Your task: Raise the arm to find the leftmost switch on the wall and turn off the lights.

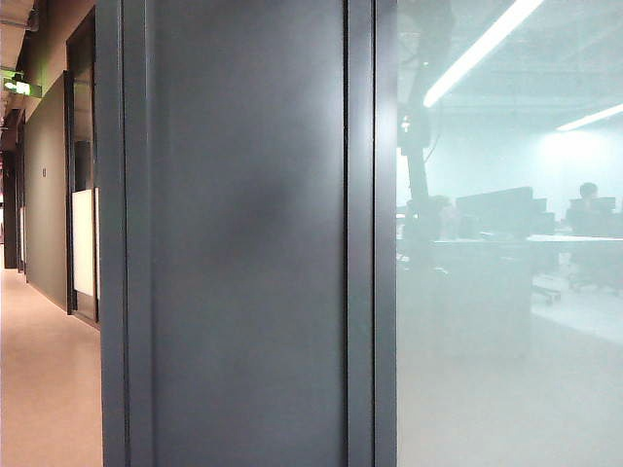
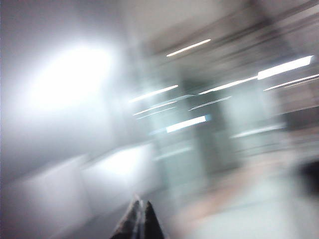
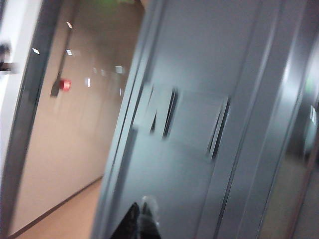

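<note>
The arm (image 1: 419, 146) shows only as a hazy dark upright silhouette in the frosted glass (image 1: 506, 321). The exterior view shows no switch on the dark grey wall panel (image 1: 243, 243). In the blurred right wrist view, pale switch plates (image 3: 194, 122) sit on that grey wall panel (image 3: 209, 45); the narrow plate (image 3: 148, 112) lies nearest the corridor-side edge. My right gripper (image 3: 141, 205) points up at the panel below the plates, apart from them, its fingers together and empty. My left gripper (image 2: 141, 204) is shut, pointing at smeared ceiling lights (image 2: 187, 123).
A corridor with a tan floor (image 1: 44, 379) runs along the far side of the grey panel, with a green exit sign (image 1: 19, 87) overhead. A red fitting (image 3: 65, 84) hangs on the corridor wall. Behind the glass are desks and a seated person (image 1: 588, 191).
</note>
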